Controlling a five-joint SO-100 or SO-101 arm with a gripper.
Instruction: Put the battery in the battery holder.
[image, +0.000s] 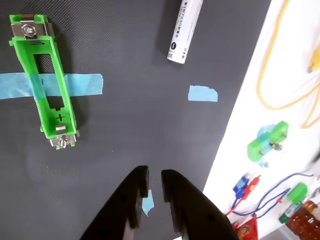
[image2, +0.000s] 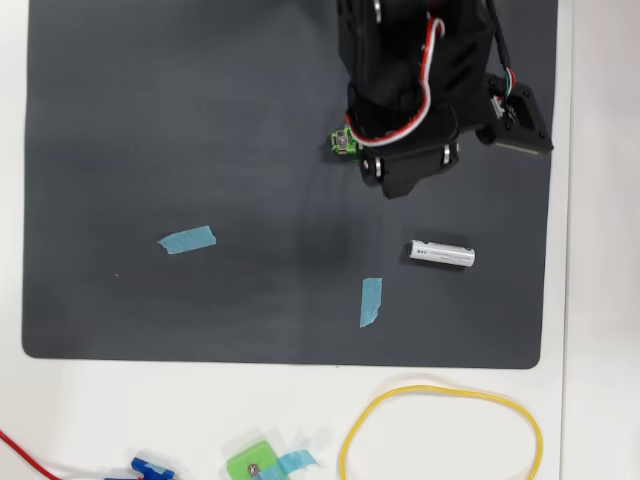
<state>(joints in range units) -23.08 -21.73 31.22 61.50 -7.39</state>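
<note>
Green plastic, narrow and rectangular with silver contacts at both ends, the battery holder (image: 44, 80) lies empty at ten o'clock in the wrist view, taped across a blue tape strip (image: 82, 84) on the dark mat (image: 135, 75). We see the small silver-white cylindrical battery (image: 184, 29) at one o'clock, well apart from it. Our black two-finger gripper (image: 155, 187) at six o'clock hangs slightly parted, holding nothing. Overhead, the battery (image2: 441, 254) lies at five o'clock below the arm (image2: 420, 80).
</note>
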